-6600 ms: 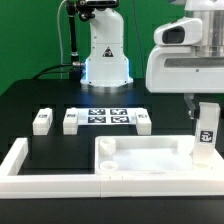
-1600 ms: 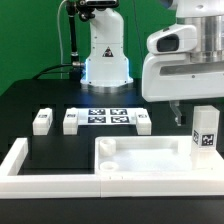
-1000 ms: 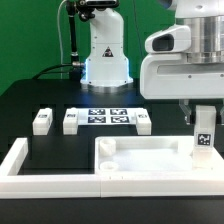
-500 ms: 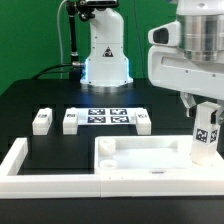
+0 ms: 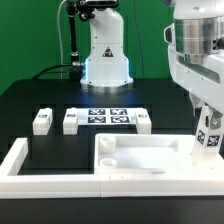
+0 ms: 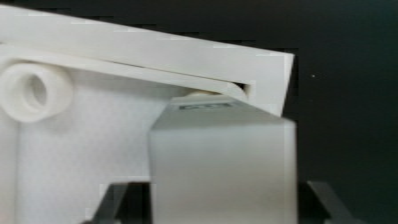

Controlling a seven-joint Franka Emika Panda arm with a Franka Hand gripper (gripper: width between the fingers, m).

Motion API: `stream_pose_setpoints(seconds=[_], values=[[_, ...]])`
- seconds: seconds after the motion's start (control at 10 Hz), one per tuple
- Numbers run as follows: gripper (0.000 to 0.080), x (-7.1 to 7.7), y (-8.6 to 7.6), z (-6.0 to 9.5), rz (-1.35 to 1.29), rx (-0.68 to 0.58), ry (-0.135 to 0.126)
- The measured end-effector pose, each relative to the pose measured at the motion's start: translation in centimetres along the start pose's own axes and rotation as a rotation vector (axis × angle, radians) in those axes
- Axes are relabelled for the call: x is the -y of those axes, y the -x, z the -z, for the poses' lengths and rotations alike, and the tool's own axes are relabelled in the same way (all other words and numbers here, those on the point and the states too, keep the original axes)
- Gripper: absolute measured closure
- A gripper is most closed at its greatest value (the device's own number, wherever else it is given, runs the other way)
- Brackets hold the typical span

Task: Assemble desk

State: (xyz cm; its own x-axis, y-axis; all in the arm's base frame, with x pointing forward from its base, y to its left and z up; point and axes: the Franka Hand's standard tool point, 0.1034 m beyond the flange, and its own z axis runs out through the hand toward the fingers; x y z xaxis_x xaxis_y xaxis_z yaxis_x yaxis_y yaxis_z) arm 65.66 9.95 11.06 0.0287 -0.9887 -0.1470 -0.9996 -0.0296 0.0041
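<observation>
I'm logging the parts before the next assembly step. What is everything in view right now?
desk top: one, white, front of the table, inside the border bars.
loose legs: three, white, in a row behind the desk top.
held leg: one, white, at the desk top's corner on the exterior view's right.
marker board: one, white with black tags, between the loose legs.
border bars: at least two, white, along the front and the exterior view's left.
table: one, black.
arm base: one, white, back centre.
end effector: one, closed on the held leg.
</observation>
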Motion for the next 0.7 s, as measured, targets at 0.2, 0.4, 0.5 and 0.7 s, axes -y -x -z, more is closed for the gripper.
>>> stream_pose_setpoints(seconds=[0.2, 0.4, 0.5, 0.7], values=[[0.0506, -0.06, -0.07, -0.15, -0.017, -0.002, -0.005], [0.0260, -0.13, -0.13, -0.21, 0.069, -0.005, -0.001], [0.0184, -0.72, -0.34, -0.46, 0.207, -0.013, 0.031], [0.0157, -0.91, 0.29, -0.64, 0.463, -0.030, 0.052]])
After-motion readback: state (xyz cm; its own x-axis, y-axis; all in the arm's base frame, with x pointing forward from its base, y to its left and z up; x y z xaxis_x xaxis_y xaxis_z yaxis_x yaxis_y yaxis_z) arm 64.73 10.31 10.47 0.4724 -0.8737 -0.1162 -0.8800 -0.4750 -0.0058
